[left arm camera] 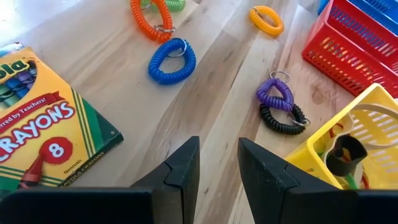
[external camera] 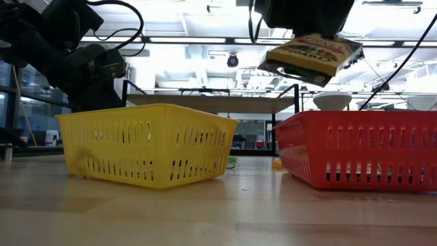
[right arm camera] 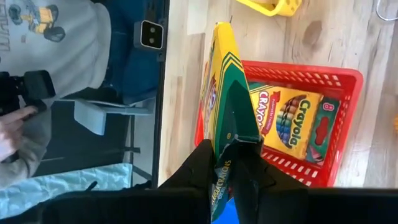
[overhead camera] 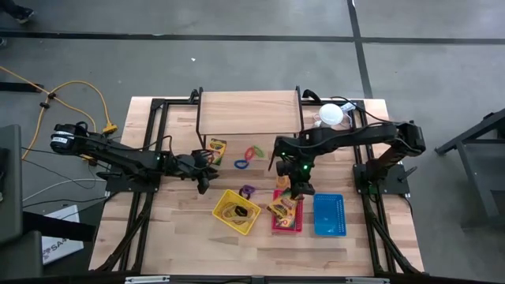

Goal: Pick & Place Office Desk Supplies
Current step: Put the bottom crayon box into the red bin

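Above the red basket (overhead camera: 287,222), near the desk's middle: a crayon box (external camera: 312,57), yellow and green cardboard, flat and rectangular, held clear of the basket and tilted in the low view, one end lower than the other. In the right wrist view its long axis runs straight out from the fingers, narrow edge toward the camera. Right claw (right arm camera: 231,163) clamped on the near end of this box, fingers pressed to its two broad faces.

A second crayon box (right arm camera: 292,121) lies flat inside the red basket, face up. The basket is slotted plastic, rectangular. Beside it, a blue basket (overhead camera: 329,214) and a yellow basket (overhead camera: 236,211) of like make, the yellow one turned at an angle.

Left claw (left arm camera: 218,163) low over the wooden desk (overhead camera: 181,237), fingers apart, holding nothing. Just beside it a third crayon box (left arm camera: 43,130), flat. Further out, coiled rings: blue (left arm camera: 171,60), orange (left arm camera: 149,18), purple (left arm camera: 275,94), black (left arm camera: 281,119), yellow (left arm camera: 266,20).
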### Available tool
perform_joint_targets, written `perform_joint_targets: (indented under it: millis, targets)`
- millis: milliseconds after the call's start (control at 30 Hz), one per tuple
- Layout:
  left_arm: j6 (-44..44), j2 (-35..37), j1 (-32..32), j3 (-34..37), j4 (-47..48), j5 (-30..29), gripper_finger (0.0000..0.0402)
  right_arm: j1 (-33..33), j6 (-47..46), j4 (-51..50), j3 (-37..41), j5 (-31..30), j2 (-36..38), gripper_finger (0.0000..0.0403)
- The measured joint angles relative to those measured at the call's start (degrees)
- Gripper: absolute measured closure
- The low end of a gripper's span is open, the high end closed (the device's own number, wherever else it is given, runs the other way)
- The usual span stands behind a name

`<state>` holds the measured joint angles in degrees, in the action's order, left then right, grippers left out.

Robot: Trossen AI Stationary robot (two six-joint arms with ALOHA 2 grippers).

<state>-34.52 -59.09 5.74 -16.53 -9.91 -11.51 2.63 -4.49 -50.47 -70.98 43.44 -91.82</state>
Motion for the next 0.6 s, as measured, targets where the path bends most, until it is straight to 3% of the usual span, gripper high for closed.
perform_joint_targets:
  millis: [600]
  targets:
    - [0.0, 0.0, 0.0, 0.0, -0.4, -0.7, 0.0297, -2.0, 3.2, 2.1, 6.8, -4.1, -0.5, 0.0378]
